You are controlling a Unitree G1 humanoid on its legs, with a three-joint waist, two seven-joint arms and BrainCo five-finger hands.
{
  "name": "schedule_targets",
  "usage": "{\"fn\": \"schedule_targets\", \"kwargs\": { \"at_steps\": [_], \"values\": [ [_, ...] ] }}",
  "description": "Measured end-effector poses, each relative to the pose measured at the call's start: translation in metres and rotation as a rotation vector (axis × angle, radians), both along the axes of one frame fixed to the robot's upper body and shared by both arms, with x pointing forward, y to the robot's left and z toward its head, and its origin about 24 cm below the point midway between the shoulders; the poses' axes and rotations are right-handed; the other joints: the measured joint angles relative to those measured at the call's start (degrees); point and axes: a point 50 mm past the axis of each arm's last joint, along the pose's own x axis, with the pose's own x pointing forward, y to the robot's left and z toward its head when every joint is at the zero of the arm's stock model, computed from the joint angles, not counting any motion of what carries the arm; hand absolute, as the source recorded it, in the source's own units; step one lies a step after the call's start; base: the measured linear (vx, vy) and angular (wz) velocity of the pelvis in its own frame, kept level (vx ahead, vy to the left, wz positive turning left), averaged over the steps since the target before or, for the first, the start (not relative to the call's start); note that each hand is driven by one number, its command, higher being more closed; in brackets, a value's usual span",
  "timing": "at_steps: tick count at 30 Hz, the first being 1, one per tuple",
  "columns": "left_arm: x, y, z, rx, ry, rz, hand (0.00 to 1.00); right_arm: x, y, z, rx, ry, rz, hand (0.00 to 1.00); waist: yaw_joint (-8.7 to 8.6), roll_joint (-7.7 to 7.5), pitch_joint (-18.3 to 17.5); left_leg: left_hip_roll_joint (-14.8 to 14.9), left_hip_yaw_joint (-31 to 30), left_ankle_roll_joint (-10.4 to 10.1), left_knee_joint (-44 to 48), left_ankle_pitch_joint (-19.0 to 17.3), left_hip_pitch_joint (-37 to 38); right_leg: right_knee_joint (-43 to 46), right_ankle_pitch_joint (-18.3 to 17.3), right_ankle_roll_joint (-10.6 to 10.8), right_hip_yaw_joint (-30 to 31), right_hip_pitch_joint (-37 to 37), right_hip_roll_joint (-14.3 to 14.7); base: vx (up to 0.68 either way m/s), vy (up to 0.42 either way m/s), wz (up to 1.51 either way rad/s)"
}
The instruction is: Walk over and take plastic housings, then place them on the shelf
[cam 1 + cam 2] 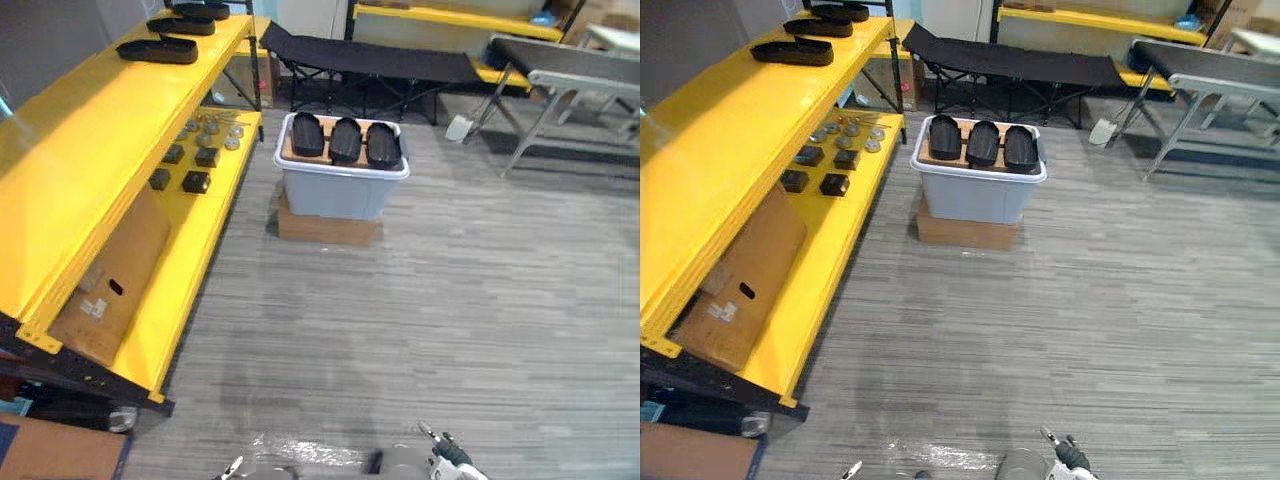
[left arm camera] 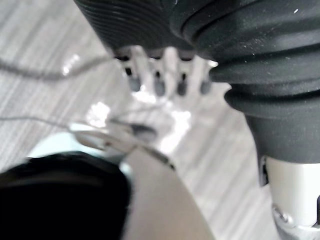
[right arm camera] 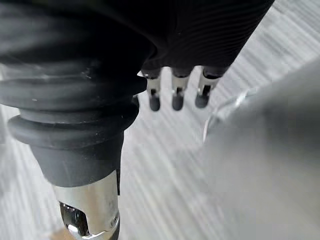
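Observation:
Three black plastic housings (image 1: 346, 140) lie side by side on top of a grey bin (image 1: 340, 192), which stands on a flat cardboard box (image 1: 325, 229) some way ahead on the floor. More black housings (image 1: 158, 49) rest at the far end of the top level of the yellow shelf (image 1: 90, 150) on the left. My left hand (image 2: 165, 75) hangs over the floor with straight fingers and holds nothing. My right hand (image 3: 175, 95) also hangs with straight fingers, empty, far from the bin.
A black folding cot (image 1: 370, 55) stands behind the bin. A grey conveyor table (image 1: 570, 65) is at the back right. The shelf's lower level carries a cardboard box (image 1: 110, 280) and several small dark and metal parts (image 1: 195, 155). Grey plank floor (image 1: 420, 330) lies between me and the bin.

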Motion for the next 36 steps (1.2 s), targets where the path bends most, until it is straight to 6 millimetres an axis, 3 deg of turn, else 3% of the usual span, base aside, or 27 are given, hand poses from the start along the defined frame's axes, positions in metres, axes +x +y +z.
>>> {"fn": "schedule_targets", "kwargs": {
  "at_steps": [1, 3, 5, 6, 7, 8, 9, 10, 11, 12, 14, 16, 17, 18, 19, 21, 22, 23, 24, 25, 26, 28, 29, 30, 31, 33, 36],
  "values": [
    [0.003, 0.001, 0.001, 0.006, -0.021, 0.019, 0.00, 0.000, -0.001, 0.000, 0.006, -0.002, 0.005, 0.00, 0.05, -0.04, 0.0, 0.9, 0.2, -1.1, 2.9, -2.4, -0.1, -2.5, 2.7, -0.1, 0.0, -1.0, 0.6, 0.33, -0.070, -0.10],
    [0.005, 0.000, 0.001, -0.002, -0.049, 0.054, 0.00, -0.001, -0.004, 0.000, 0.004, 0.004, 0.031, 0.00, 0.04, -0.06, 0.0, 1.6, 0.1, -2.5, 7.6, -6.8, 0.1, -3.5, 4.4, -0.6, 0.4, -1.2, 0.5, 0.31, -0.111, 0.02],
    [0.011, -0.004, 0.003, -0.031, -0.090, 0.086, 0.00, -0.006, -0.009, -0.001, -0.003, 0.030, 0.054, 0.00, -0.02, 0.25, 0.0, 2.8, -1.0, -4.2, 13.1, -12.3, -0.2, -0.7, 5.2, -2.8, 1.8, -1.8, 0.6, 0.34, -0.187, 0.23],
    [0.010, -0.011, 0.001, -0.051, -0.090, 0.096, 0.00, -0.009, -0.016, 0.000, -0.017, 0.047, 0.069, 0.00, -0.18, 1.98, -0.1, 4.8, -1.8, -5.6, 16.1, -15.4, -0.3, 4.8, 5.5, -4.9, 1.6, -2.9, 0.8, 0.43, -0.260, 0.32],
    [0.001, -0.021, -0.002, -0.079, -0.063, 0.148, 0.00, -0.011, -0.025, 0.001, -0.029, 0.065, 0.074, 0.00, -0.72, 4.85, -1.3, 8.2, -2.1, -7.0, 18.1, -16.8, -0.4, 8.5, 2.0, -5.8, 0.3, -3.4, 2.6, 0.46, -0.270, 0.31],
    [-0.005, -0.023, -0.003, -0.089, -0.049, 0.182, 0.00, -0.010, -0.026, 0.001, -0.028, 0.066, 0.075, 0.00, -0.57, 5.06, -2.0, 8.8, -2.6, -7.1, 22.5, -16.7, -2.1, 8.7, 0.0, -6.1, -0.2, -3.3, 3.1, 0.63, -0.343, 0.11],
    [-0.006, -0.029, -0.004, -0.125, -0.059, 0.273, 0.00, -0.007, -0.032, 0.002, -0.037, 0.069, 0.079, 0.00, -0.50, 6.10, -1.6, 11.7, -3.2, -8.7, 35.4, -13.8, -8.2, 8.9, -0.8, -7.2, -0.5, -2.5, 4.3, 0.54, -0.280, -0.04],
    [-0.010, -0.035, -0.006, -0.172, -0.044, 0.349, 0.00, -0.002, -0.035, 0.004, -0.044, 0.059, 0.074, 0.00, 0.14, 7.86, -0.4, 14.6, -4.6, -8.5, 48.4, -11.0, -13.6, 6.1, -1.3, -7.8, -0.9, 0.9, 6.3, 0.65, -0.306, -0.12],
    [-0.015, -0.040, -0.007, -0.197, -0.027, 0.388, 0.00, -0.002, -0.038, 0.004, -0.049, 0.060, 0.065, 0.00, 0.28, 8.58, 0.1, 15.2, -5.6, -8.5, 53.1, -11.2, -15.6, 4.1, -1.3, -7.8, -0.9, 3.3, 7.3, 0.54, -0.195, -0.14],
    [-0.025, -0.049, -0.009, -0.236, 0.000, 0.477, 0.00, -0.003, -0.041, 0.004, -0.050, 0.064, 0.043, 0.00, 0.57, 9.27, 0.5, 13.8, -7.1, -8.9, 58.2, -11.2, -18.1, 0.6, -1.2, -7.8, -0.6, 8.3, 8.4, 0.54, -0.169, -0.18],
    [-0.038, -0.052, -0.010, -0.264, 0.000, 0.582, 0.00, -0.002, -0.039, 0.004, -0.046, 0.060, 0.039, 0.00, 1.71, 8.66, 0.6, 9.9, -6.9, -8.5, 56.0, -11.5, -20.9, -3.8, -1.2, -7.7, 0.6, 13.9, 8.2, 0.44, -0.095, -0.30],
    [-0.041, -0.052, -0.009, -0.279, -0.017, 0.632, 0.00, 0.009, -0.039, 0.006, -0.051, 0.030, 0.032, 0.00, 2.83, 7.86, 0.9, 6.5, -5.4, -6.9, 43.0, -11.6, -26.1, -7.1, -1.1, -7.7, 0.8, 17.2, 7.7, 0.46, -0.042, -0.31],
    [-0.041, -0.049, -0.009, -0.278, -0.027, 0.651, 0.00, 0.016, -0.038, 0.008, -0.049, 0.003, 0.013, 0.00, 3.21, 7.13, 1.3, 5.4, -4.7, -5.2, 33.1, -9.5, -28.5, -8.6, -1.3, -7.1, 0.5, 18.5, 6.9, 0.29, 0.031, -0.24],
    [-0.042, -0.047, -0.009, -0.273, -0.032, 0.661, 0.00, 0.018, -0.037, 0.009, -0.047, -0.007, 0.003, 0.00, 3.56, 6.28, 1.8, 4.7, -4.8, -4.5, 28.9, -7.5, -29.3, -9.3, -2.0, -5.9, 0.3, 19.4, 6.1, 0.42, 0.084, -0.17],
    [-0.045, -0.045, -0.009, -0.266, -0.033, 0.671, 0.00, 0.016, -0.037, 0.008, -0.049, -0.007, -0.004, 0.00, 3.72, 5.50, 2.4, 4.4, -5.1, -4.2, 21.5, -3.4, -30.7, -10.7, -2.7, -4.5, 0.0, 22.1, 5.2, 0.36, 0.100, -0.01],
    [-0.053, -0.045, -0.009, -0.258, -0.022, 0.645, 0.00, 0.002, -0.041, 0.006, -0.057, 0.024, -0.011, 0.00, 3.81, 5.50, 2.5, 5.3, -5.0, -5.8, 13.3, 0.5, -31.6, -12.9, -4.9, -2.1, -1.0, 26.6, 5.0, 0.44, 0.194, 0.26],
    [-0.055, -0.045, -0.009, -0.254, -0.020, 0.646, 0.00, -0.009, -0.039, 0.003, -0.054, 0.053, -0.016, 0.00, 3.93, 5.10, 2.6, 6.3, -3.9, -5.0, 15.6, 5.9, -32.5, -12.9, -7.3, -0.8, -1.7, 29.7, 4.7, 0.56, 0.317, 0.34],
    [-0.057, -0.042, -0.009, -0.245, -0.024, 0.646, 0.00, -0.013, -0.035, 0.001, -0.041, 0.064, -0.018, 0.00, 4.34, 3.37, 2.4, 5.4, -2.3, -3.1, 17.7, 9.0, -32.5, -12.2, -9.2, -1.3, -1.9, 30.8, 3.1, 0.50, 0.293, 0.16],
    [-0.059, -0.034, -0.007, -0.231, -0.045, 0.658, 0.00, -0.012, -0.029, 0.000, -0.026, 0.060, -0.017, 0.00, 5.23, 1.47, 2.0, 4.2, -1.0, -2.2, 19.9, 9.2, -32.9, -10.4, -11.4, -3.5, -1.9, 30.8, 0.8, 0.52, 0.260, 0.04],
    [-0.056, -0.025, -0.006, -0.206, -0.056, 0.636, 0.00, -0.013, -0.023, -0.001, -0.014, 0.065, -0.013, 0.00, 5.20, -0.91, 1.5, 2.3, -0.8, 0.4, 21.5, 7.5, -33.5, -6.1, -10.9, -4.3, -1.2, 29.6, -1.5, 0.42, 0.187, 0.14],
    [-0.050, -0.021, -0.006, -0.194, -0.067, 0.612, 0.00, -0.011, -0.021, -0.001, -0.009, 0.061, -0.009, 0.00, 4.85, -1.48, 1.6, 1.5, -1.0, 1.2, 22.0, 7.2, -33.5, -2.6, -9.5, -3.0, -0.9, 28.4, -2.9, 0.53, 0.265, 0.38],
    [-0.030, -0.009, -0.003, -0.167, -0.129, 0.560, 0.00, -0.007, -0.013, -0.002, 0.018, 0.049, -0.001, 0.00, 5.15, -2.58, 2.0, -1.0, -1.3, 3.8, 20.3, 4.8, -30.3, 20.5, -3.0, 2.0, 4.6, 18.5, -8.4, 0.58, 0.319, 0.36],
    [-0.025, -0.007, -0.002, -0.159, -0.145, 0.552, 0.00, -0.006, -0.009, -0.003, 0.027, 0.048, 0.001, 0.00, 4.87, -2.66, 2.1, -1.6, -1.8, 3.5, 19.0, 4.6, -28.6, 25.7, -3.0, 2.7, 5.2, 16.1, -9.5, 0.58, 0.274, 0.15],
    [-0.013, -0.008, -0.001, -0.155, -0.184, 0.533, 0.00, -0.006, -0.005, -0.004, 0.031, 0.053, 0.023, 0.00, 4.77, -2.22, 2.5, -1.9, -2.0, 3.5, 16.1, 4.3, -23.9, 31.8, -4.7, 2.0, 4.1, 12.8, -10.8, 0.45, 0.193, 0.02],
    [-0.004, -0.007, 0.002, -0.150, -0.222, 0.497, 0.00, -0.004, -0.005, -0.003, 0.009, 0.041, 0.050, 0.00, 4.54, -1.38, 2.6, -1.9, -1.7, 3.5, 13.6, 4.2, -19.8, 31.6, -6.9, 1.9, 2.1, 11.1, -11.2, 0.40, 0.153, -0.04],
    [0.017, -0.006, 0.007, -0.154, -0.283, 0.468, 0.00, 0.000, -0.003, -0.002, -0.001, 0.030, 0.076, 0.00, 3.81, -1.39, 2.4, -1.7, -1.9, 3.4, 11.2, 3.9, -16.0, 24.6, -8.8, 1.4, -1.1, 8.9, -10.5, 0.39, 0.076, 0.01],
    [0.048, -0.002, 0.016, -0.158, -0.358, 0.438, 0.00, 0.007, -0.002, 0.000, -0.014, 0.014, 0.086, 0.00, 3.58, -0.52, 2.0, 0.9, -2.3, 1.6, 10.9, 1.4, -15.0, 5.4, -6.8, 3.1, 1.3, 3.9, -5.5, 0.26, -0.025, -0.02]
  ]
}}
